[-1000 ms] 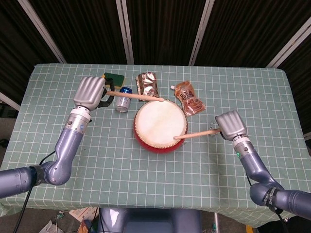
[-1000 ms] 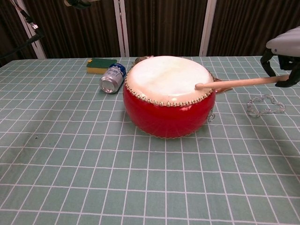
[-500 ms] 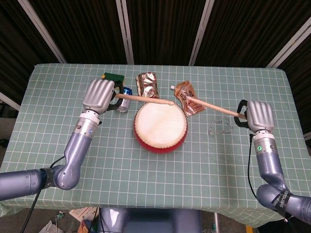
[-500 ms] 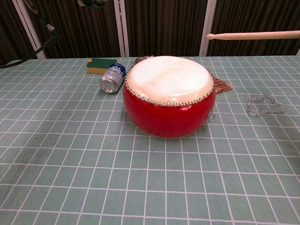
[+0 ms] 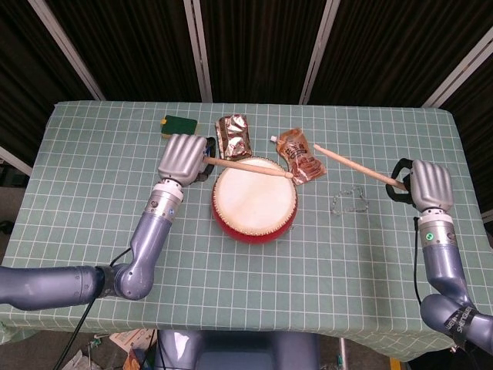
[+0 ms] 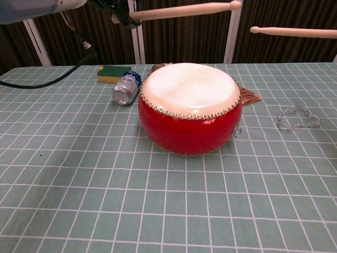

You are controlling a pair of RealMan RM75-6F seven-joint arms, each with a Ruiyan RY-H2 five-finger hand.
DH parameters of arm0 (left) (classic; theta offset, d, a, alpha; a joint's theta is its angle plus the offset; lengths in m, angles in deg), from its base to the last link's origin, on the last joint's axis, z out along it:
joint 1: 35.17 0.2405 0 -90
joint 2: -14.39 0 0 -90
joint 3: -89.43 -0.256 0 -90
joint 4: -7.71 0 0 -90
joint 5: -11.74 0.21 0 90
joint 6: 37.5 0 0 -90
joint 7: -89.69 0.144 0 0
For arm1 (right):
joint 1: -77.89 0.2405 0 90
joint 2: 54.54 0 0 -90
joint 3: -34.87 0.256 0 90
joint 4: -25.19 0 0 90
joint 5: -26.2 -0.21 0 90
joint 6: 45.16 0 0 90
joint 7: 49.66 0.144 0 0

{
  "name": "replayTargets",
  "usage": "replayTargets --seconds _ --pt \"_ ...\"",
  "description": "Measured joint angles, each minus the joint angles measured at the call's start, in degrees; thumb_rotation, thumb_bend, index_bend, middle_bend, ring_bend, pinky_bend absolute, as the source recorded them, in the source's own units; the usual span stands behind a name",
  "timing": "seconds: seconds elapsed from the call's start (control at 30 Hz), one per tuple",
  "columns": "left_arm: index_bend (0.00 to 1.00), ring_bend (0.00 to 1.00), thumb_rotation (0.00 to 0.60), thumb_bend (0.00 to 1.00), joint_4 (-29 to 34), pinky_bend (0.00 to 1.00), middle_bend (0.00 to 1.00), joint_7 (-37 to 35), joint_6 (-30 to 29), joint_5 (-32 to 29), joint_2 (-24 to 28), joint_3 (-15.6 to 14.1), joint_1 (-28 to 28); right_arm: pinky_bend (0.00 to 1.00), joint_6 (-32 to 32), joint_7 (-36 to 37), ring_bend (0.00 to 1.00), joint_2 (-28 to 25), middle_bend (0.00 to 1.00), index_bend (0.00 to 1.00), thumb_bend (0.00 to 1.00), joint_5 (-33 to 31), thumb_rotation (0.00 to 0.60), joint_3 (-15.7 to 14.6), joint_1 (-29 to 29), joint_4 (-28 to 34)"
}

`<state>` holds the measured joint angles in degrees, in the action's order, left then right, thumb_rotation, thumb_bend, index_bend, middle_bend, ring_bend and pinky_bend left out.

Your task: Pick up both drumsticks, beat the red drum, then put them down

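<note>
Mid-beat: left hand [image 5: 183, 156] and right hand [image 5: 431, 185] each grasp a drumstick [image 5: 248, 165], apparently raised above red drum [image 5: 254, 199]; next, strike down.

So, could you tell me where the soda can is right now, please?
In the chest view the soda can lies on its side, left of the red drum and just right of the green sponge.

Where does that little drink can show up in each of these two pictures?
Head view: the drink can is not visible; the left hand covers the spot beside the green sponge.
Chest view: the drink can lies on its side, left of the red drum.
Shared landmark: the red drum.
</note>
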<state>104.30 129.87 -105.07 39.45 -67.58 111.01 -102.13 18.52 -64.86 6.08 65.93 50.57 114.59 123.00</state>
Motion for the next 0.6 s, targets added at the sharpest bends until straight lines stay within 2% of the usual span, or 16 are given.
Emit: replayTargets --seconds 0.1,0.2,0.33,0.47,0.53,0.6 --pt "0.79 1.00 0.600 0.58 -1.48 1.00 1.00 3.54 0.34 -2.38 -0.99 -1.28 -1.03 1.00 -0.83 0.55 1.00 0.16 1.00 0.96 0.64 -0.01 0.600 -0.14 -0.35 -1.23" --pt "0.80 1.00 0.600 0.58 -3.48 1.00 1.00 9.68 0.71 -5.71 -2.19 -3.74 -2.44 1.00 -1.77 0.90 1.00 0.51 1.00 0.96 0.64 -0.19 0.600 -0.37 -0.64 -2.55" --pt "0.80 1.00 0.600 0.58 -5.51 1.00 1.00 22.91 0.76 -16.19 -3.98 -6.67 -5.41 1.00 -2.37 1.28 1.00 0.62 1.00 0.96 0.64 -0.07 0.600 -0.59 -1.14 -3.36" --pt "0.80 1.00 0.600 0.58 -6.64 1.00 1.00 33.77 0.45 -28.88 -5.21 -7.35 -8.65 1.00 -2.52 1.65 1.00 0.15 1.00 0.96 0.64 0.14 0.600 -0.49 -1.60 -3.22" --pt "0.80 1.00 0.600 0.58 -6.64 1.00 1.00 36.15 0.36 -33.34 -5.18 -7.05 -9.81 1.00 -2.49 1.74 1.00 -0.06 1.00 0.96 0.64 0.15 0.600 -0.37 -1.77 -2.90" --pt "0.80 1.00 0.600 0.58 -6.22 1.00 1.00 36.29 0.37 -34.94 -4.75 -6.41 -10.08 1.00 -2.14 1.71 1.00 -0.13 1.00 0.96 0.64 0.27 0.600 -0.29 -1.93 -2.55"
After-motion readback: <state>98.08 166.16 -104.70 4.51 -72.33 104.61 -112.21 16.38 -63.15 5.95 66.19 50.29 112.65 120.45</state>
